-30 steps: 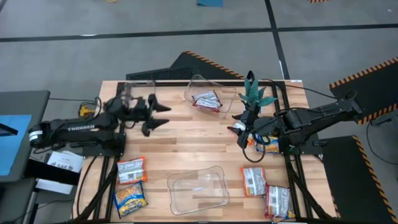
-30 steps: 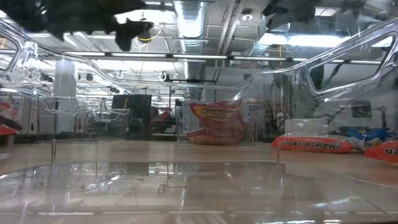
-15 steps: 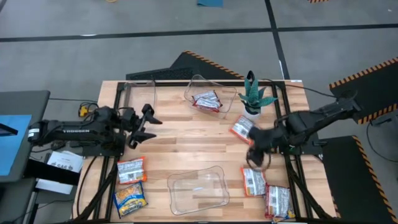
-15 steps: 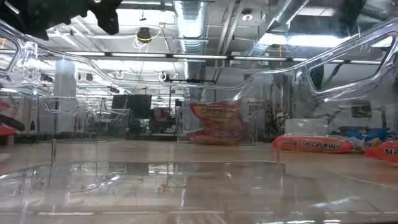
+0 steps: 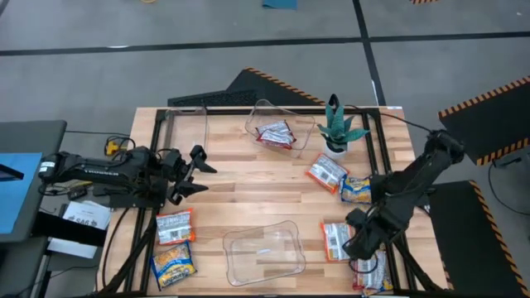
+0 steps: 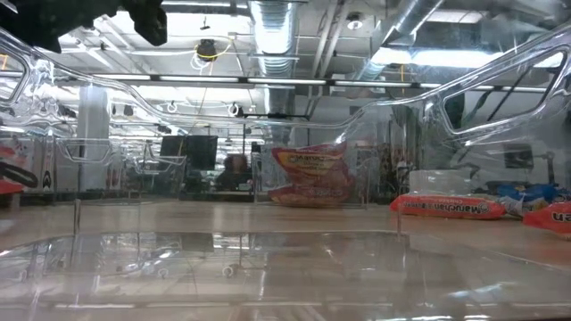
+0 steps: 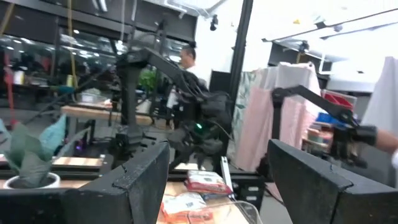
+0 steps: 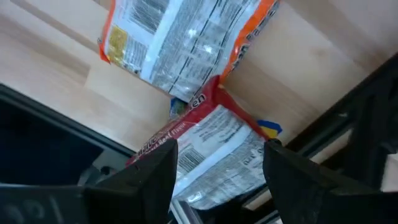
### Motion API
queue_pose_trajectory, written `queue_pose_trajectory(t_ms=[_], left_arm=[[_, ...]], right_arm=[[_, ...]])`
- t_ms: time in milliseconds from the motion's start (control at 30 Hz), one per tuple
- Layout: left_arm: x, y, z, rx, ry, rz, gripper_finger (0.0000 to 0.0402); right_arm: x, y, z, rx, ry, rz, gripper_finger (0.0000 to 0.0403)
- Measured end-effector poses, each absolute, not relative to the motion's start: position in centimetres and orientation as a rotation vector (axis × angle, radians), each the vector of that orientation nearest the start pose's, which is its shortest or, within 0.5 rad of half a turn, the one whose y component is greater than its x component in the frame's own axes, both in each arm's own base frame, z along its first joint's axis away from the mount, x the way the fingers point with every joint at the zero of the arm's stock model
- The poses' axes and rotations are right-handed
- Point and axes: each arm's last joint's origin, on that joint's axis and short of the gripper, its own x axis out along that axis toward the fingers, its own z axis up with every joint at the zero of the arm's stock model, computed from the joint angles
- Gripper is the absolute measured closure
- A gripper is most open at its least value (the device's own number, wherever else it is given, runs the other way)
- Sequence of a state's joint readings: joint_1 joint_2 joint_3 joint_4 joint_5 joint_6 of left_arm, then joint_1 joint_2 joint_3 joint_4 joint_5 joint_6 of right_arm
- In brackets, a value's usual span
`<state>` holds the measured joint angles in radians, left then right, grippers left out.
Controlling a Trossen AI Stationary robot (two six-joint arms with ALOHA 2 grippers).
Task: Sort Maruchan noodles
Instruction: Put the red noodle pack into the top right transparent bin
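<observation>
Several Maruchan packets lie flat on the wooden table. A red one (image 5: 275, 134) sits in the far clear bin (image 5: 300, 124). An orange one (image 5: 324, 172) and a yellow-and-blue one (image 5: 358, 190) lie near the plant. Another orange packet (image 5: 334, 240) and a red one (image 5: 374, 270) lie at the near right corner. Two more (image 5: 174, 225) (image 5: 174, 265) lie near left. My right gripper (image 5: 358, 242) (image 8: 217, 171) hovers open above the orange packet (image 8: 186, 43) and the red packet (image 8: 211, 149). My left gripper (image 5: 195, 170) (image 7: 217, 180) waits open over the table's left side.
An empty clear bin (image 5: 263, 252) stands at the near middle, and another clear bin (image 5: 187, 122) at the far left corner. A potted plant (image 5: 337, 128) stands far right. Black frame rails run along the table's right edge (image 5: 396, 232). Bare wood lies in the middle.
My right gripper has moved from beside the plant toward the table's near edge and now hangs over the near-right packets; the orange packet by the plant lies uncovered behind it. My left gripper has drawn back a little toward the table's left and near side.
</observation>
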<state>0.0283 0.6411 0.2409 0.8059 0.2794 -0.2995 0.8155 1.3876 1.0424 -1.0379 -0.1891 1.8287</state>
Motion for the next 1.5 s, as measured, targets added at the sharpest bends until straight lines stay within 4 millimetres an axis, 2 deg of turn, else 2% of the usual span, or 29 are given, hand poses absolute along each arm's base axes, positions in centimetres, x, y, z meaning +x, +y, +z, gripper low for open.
queue_pose_trajectory(t_ms=[300,633,1033,1133,1200,1400,1433,1500], left_arm=[[14.6,-0.6,25.7,-0.238,-0.337,-0.312,0.0145],[14.7,-0.6,25.5,-0.224,-0.325,-0.305,0.0145],[14.7,-0.6,25.5,-0.224,-0.322,-0.304,0.0145],[14.7,-0.6,25.5,-0.224,-0.320,-0.304,0.0145],[14.7,-0.6,25.5,-0.224,-0.319,-0.304,0.0145],[14.7,-0.5,25.5,-0.218,-0.319,-0.298,0.0145],[14.7,-0.5,25.5,-0.214,-0.321,-0.288,0.0145],[14.7,-0.5,25.5,-0.200,-0.324,-0.265,0.0145]], right_arm=[[18.1,19.8,21.0,0.943,1.592,-0.618,0.0148],[18.1,20.0,18.7,0.824,1.672,-0.748,0.0148],[18.4,20.4,18.2,0.829,1.697,-0.716,0.0155],[18.2,20.2,18.2,0.817,1.702,-0.739,0.0182],[18.1,20.0,18.3,0.799,1.709,-0.762,0.0214],[18.0,19.8,18.3,0.737,1.732,-0.724,0.0370],[18.0,19.7,18.3,0.721,1.738,-0.717,0.0383],[18.1,19.2,18.3,0.697,1.750,-0.709,0.0383]])
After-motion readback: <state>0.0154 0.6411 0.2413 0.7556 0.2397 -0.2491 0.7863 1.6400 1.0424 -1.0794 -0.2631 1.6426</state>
